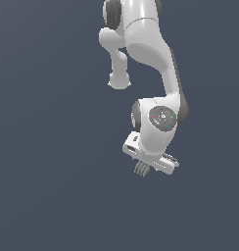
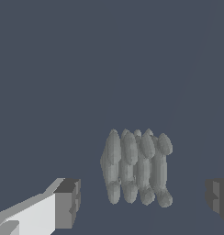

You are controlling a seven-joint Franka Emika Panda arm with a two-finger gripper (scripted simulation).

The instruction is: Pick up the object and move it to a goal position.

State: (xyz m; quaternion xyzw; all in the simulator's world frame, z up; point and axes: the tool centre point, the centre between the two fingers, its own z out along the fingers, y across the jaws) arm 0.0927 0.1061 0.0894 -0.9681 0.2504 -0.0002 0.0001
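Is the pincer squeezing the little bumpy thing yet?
No, the bumpy thing sits between the open pincer fingers, with gaps on both sides.

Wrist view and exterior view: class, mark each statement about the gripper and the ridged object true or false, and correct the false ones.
1. The gripper is shut on the ridged object. False: its fingers stand apart, clear of it.
2. The ridged object lies between the two fingers. True.
3. The ridged object is bright red. False: it is dull grey.
4. In the exterior view the ridged object shows just under the gripper. True.
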